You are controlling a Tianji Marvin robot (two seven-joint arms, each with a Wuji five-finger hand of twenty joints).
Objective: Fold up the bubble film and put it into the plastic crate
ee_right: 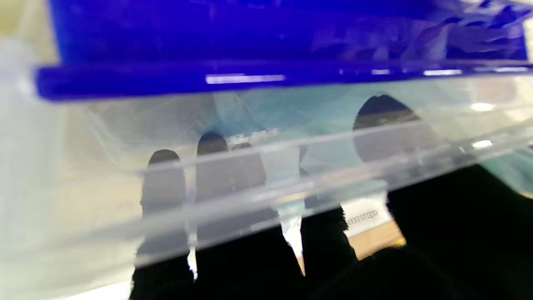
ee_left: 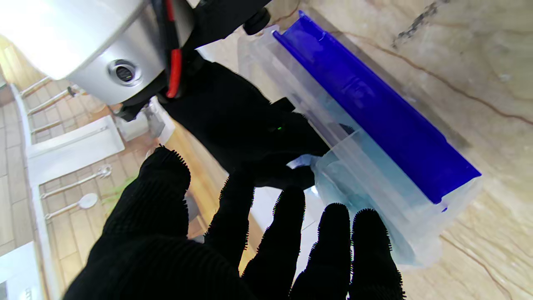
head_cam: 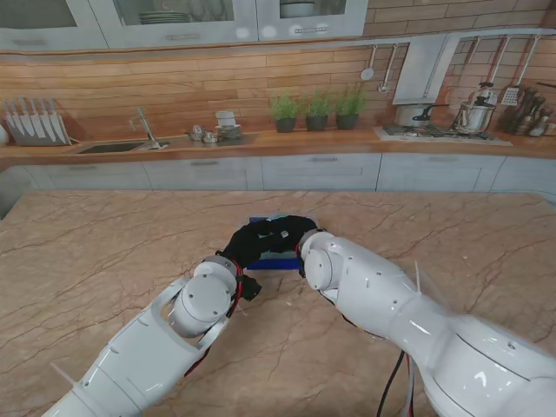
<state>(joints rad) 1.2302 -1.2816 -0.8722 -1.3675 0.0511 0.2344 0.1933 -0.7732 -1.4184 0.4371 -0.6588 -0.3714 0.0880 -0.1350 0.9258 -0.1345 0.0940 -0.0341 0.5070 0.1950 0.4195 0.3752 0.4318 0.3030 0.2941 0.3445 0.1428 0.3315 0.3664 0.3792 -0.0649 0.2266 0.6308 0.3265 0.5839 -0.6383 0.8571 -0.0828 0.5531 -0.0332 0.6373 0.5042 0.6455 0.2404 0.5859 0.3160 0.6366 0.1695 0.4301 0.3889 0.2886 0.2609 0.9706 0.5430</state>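
Crate: the plastic crate (head_cam: 276, 261) sits near the middle of the surface (head_cam: 104, 261); from the stand view I see only a sliver of blue rim past both wrists. In the left wrist view it is a clear tub (ee_left: 374, 196) with a blue lid or rim.
Bubble film: a pale, bluish, crumpled sheet (ee_right: 287, 112) shows inside the crate through its clear wall; I cannot make out whether it is folded.
Right hand: the black-gloved right hand (head_cam: 291, 233) reaches into the crate. Its fingers (ee_right: 210, 166) are seen blurred through the plastic, spread and pressing toward the film; I cannot tell whether they grip it.
Left hand: the left hand (head_cam: 246, 246) is over the crate. Its fingers (ee_left: 333, 246) are extended and apart, grasping nothing I can see.
Hidden: the crate's interior is covered by both hands in the stand view, and the right wrist picture is out of focus.
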